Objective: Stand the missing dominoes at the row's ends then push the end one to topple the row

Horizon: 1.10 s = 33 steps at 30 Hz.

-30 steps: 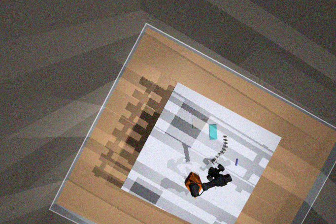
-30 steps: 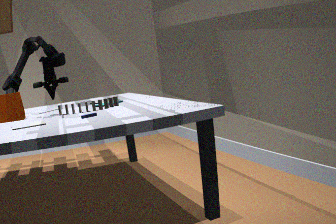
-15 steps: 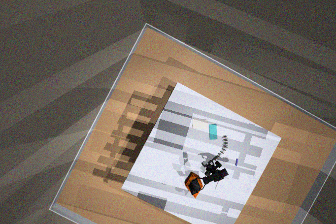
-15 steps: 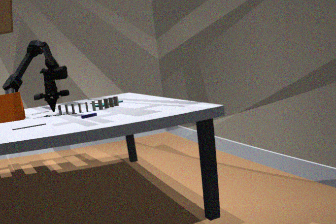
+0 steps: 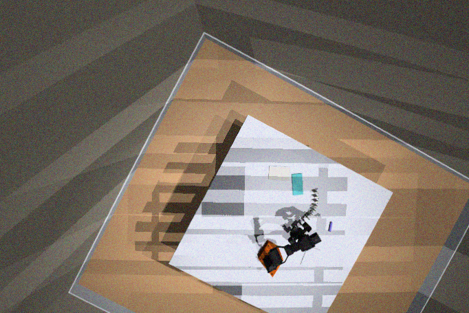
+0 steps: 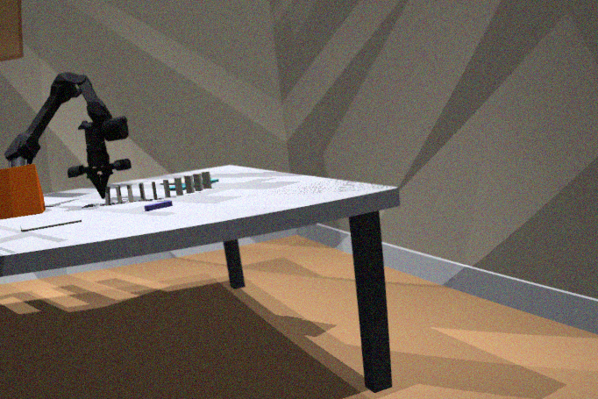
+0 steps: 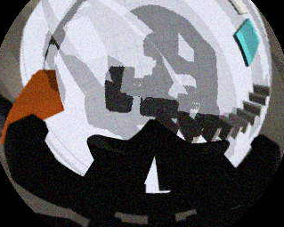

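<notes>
The row of grey dominoes (image 5: 315, 199) (image 6: 178, 186) (image 7: 260, 90) stands upright in a curve on the white table. My gripper (image 6: 103, 197) (image 7: 151, 122) is shut and empty, pointing down, with its tips low beside the end domino (image 6: 108, 195) nearest the arm's base. In the exterior view the tips are very close to that domino; whether they touch it I cannot tell. In the top view the arm hides the tips, and in the wrist view the fingers partly cover the near end of the row.
A teal block (image 5: 297, 184) (image 7: 247, 42) and a cream flat block (image 5: 278, 173) lie beyond the row's far end. A small purple-blue block (image 5: 330, 226) (image 6: 158, 205) lies beside the row. A thin dark strip (image 6: 51, 225) lies near the orange arm base (image 6: 19, 191) (image 7: 36, 96).
</notes>
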Each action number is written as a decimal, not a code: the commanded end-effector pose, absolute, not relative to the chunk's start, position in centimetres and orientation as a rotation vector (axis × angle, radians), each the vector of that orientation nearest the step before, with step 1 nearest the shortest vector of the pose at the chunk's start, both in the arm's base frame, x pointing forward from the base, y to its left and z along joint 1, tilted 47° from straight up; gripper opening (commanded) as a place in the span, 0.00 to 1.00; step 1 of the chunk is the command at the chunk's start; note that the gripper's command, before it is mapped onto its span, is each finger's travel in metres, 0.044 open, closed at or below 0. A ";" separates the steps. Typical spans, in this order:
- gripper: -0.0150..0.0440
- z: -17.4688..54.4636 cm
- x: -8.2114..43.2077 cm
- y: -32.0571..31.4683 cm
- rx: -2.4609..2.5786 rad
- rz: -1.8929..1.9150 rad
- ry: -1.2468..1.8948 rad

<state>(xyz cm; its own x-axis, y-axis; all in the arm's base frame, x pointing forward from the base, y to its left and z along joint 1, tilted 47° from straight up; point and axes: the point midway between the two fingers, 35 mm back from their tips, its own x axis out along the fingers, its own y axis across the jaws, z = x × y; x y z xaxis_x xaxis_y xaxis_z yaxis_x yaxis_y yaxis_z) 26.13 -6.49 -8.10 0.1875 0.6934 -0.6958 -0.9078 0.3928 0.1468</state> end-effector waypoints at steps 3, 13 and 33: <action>0.25 -8.4 27.1 -6.9 -0.319 1.155 0.774; 0.25 -5.9 27.3 -10.2 -0.316 1.180 0.794; 0.25 -4.5 28.0 -11.9 -0.322 1.154 0.775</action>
